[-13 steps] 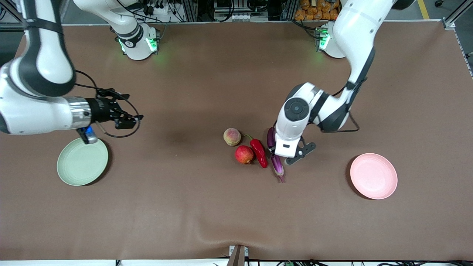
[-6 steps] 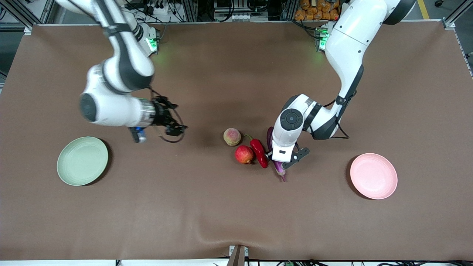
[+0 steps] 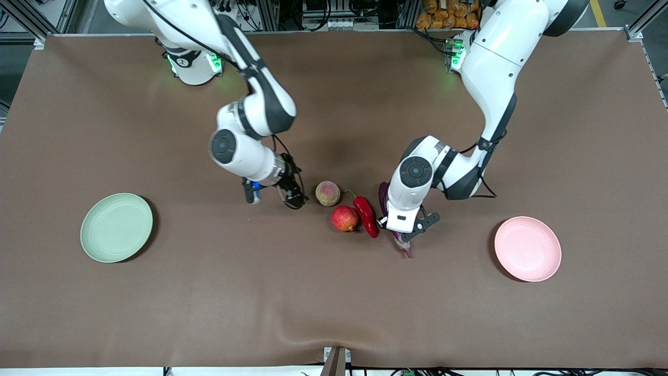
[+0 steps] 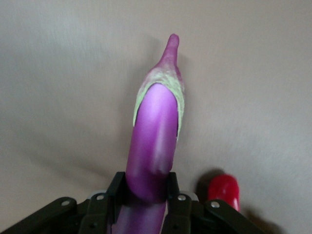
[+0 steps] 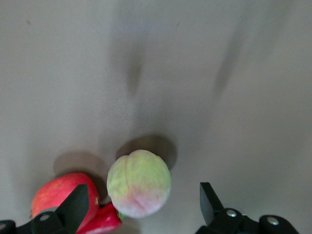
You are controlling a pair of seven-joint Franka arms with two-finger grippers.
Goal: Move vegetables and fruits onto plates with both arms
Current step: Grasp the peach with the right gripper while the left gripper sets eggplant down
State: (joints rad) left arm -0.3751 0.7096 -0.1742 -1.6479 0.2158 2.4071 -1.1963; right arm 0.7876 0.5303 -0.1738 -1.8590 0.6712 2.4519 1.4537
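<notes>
1. So the left tool is down on the tabletop in the middle cluster, fingers clamped on the purple eggplant; its stem tip pokes out toward the front camera
2. Right tool hangs just beside the peach, on the side toward the right arm's end, with its fingers spread wide and nothing in them; in the right wrist view the peach sits in the gap between them
3. Red apple-like fruit sits just nearer the camera than the peach, and the red chili pepper lies between that fruit and the eggplant
4. Pale green plate sits toward the right arm's end, pale pink plate toward the left arm's end, both well apart from the produce and holding nothing
</notes>
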